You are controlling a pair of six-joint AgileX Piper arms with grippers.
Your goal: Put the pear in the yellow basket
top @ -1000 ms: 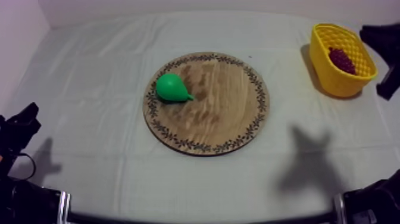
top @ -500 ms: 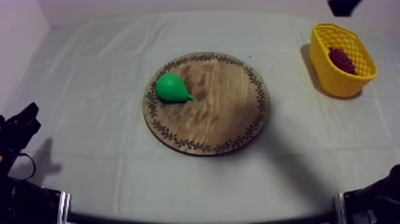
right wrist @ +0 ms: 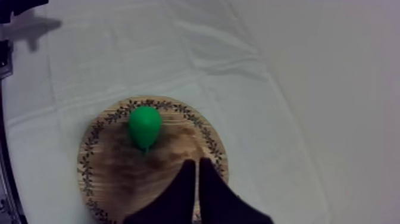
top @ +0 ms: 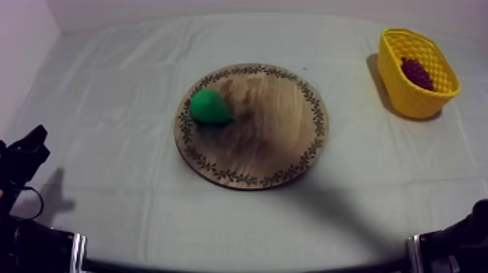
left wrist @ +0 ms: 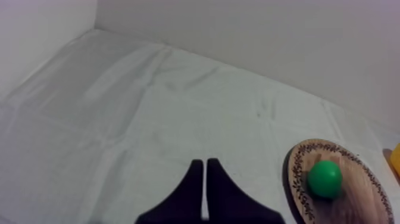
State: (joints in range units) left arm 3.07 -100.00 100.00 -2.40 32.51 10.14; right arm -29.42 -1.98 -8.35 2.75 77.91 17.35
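Observation:
A green pear (top: pixel 210 107) lies on its side on the left part of the round wooden board (top: pixel 276 138). The yellow basket (top: pixel 398 86) stands at the far right with a bunch of grapes (top: pixel 417 72) inside. My right gripper (right wrist: pixel 197 162) hovers high up, out of the top view, fingers together as a narrow wedge, far from the pear (right wrist: pixel 144 125). My left gripper (left wrist: pixel 205 162) is shut on nothing and rests low at the table's left side (top: pixel 27 149), far from the pear (left wrist: pixel 325 179) and board (left wrist: pixel 357 179).
Grey-white cloth covers the table. A soft shadow lies over the board's middle and the cloth in front of it. Part of my right arm (top: pixel 461 243) sits at the lower right edge. Open cloth separates the board from the basket.
My right arm left the basket's side and rose out of the top view. Its shadow slid from the right cloth onto the board. Pear, grapes and left arm stayed put.

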